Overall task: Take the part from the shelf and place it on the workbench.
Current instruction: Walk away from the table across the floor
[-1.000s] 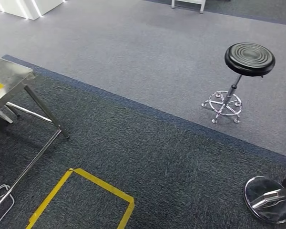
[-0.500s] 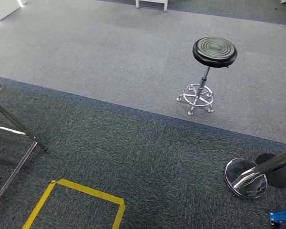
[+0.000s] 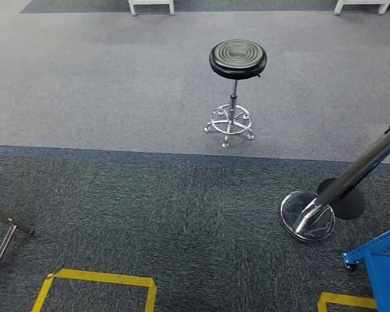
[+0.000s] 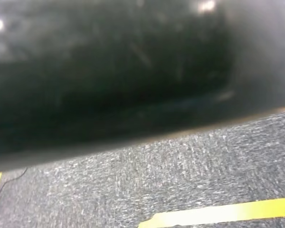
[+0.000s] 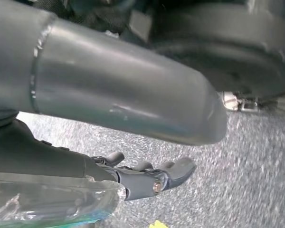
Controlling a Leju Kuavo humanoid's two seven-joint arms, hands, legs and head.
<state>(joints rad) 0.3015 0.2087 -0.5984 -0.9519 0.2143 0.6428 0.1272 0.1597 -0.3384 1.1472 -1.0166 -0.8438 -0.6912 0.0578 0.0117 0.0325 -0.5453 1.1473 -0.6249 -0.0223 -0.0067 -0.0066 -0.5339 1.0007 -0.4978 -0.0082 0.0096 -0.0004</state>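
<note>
Right hand point(image 5: 144, 178) holds a clear plastic-wrapped part point(image 5: 51, 204), fingers lying along it; it looks light, slippery and crinkly, best gripped mid-body. Left hand's fingers: cannot tell. Stool point(image 3: 237, 62) upper centre.

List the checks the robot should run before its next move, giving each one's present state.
1. Floor directly ahead free: ok. The stool stands farther off, on the lighter carpet.
2. Shelf located: cannot tell. A blue frame shows at the lower right and may be it.
3. Workbench located: cannot tell. A metal leg shows at the left edge.
4. Room beside the blue frame: not ok. A pole base sits close by it.
5. Right hand free: cannot tell. Clear plastic lies beside it.
</note>
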